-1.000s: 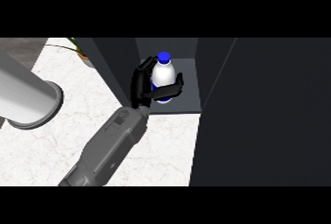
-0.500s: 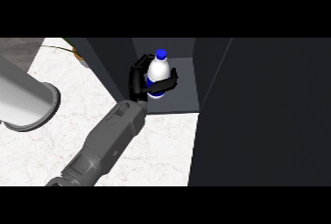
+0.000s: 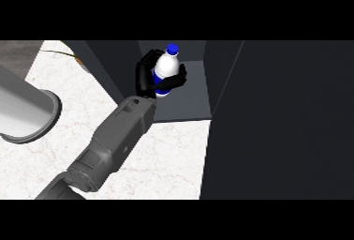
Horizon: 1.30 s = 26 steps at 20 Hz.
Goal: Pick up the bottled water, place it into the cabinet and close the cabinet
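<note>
Bottled water (image 3: 166, 65) carried deeper into cabinet (image 3: 187, 101), left robot hand (image 3: 149, 77) curled round it, above marble counter (image 3: 166, 159)

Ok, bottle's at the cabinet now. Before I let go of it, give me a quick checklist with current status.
1. Grip: left hand curled round the bottled water: ok.
2. Bottle upright, blue cap on top: not quite, its top leans to the right.
3. Bottle inside the cabinet opening, past its front edge: ok.
4. Bottle base resting on the cabinet floor: cannot tell, the hand hides it.
5. Cabinet door open, clear of the arm: ok.
6. Right hand free to close the door: cannot tell, it is out of view.
</note>
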### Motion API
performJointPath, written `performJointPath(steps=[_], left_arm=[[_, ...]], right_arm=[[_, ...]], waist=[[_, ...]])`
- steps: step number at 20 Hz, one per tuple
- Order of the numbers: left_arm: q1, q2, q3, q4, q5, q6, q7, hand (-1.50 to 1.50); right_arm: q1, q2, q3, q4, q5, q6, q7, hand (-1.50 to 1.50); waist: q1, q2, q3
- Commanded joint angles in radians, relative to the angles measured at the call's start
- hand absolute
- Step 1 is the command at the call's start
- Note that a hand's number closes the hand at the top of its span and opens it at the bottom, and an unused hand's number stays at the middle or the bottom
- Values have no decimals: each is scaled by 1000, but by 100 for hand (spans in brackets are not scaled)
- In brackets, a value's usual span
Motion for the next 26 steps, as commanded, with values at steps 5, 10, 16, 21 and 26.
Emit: performJointPath(steps=[5, 10, 16, 21, 26], left_arm=[[-24, -2, 24, 129, -12, -33, -67, -150], [-124, 35, 68, 163, -1, -71, -23, -150], [-68, -1, 100, 150, 23, -93, -112, -150], [-135, 3, 75, 200, -26, -126, -84, -150], [-131, -1, 99, 116, 3, -266, -122, -150]], right_arm=[[-12, -16, -49, -84, -71, 30, 49, -150], [23, 13, -2, -83, -35, 20, 14, -150], [64, -15, -59, -78, -101, 71, -29, -150], [31, 5, -68, -69, -104, 63, 11, -150], [8, 14, -42, -79, -45, 49, 37, -150]], waist=[[-13, 9, -1], [-15, 7, -1], [-15, 5, 0], [-13, 9, 0], [2, 2, -1]])
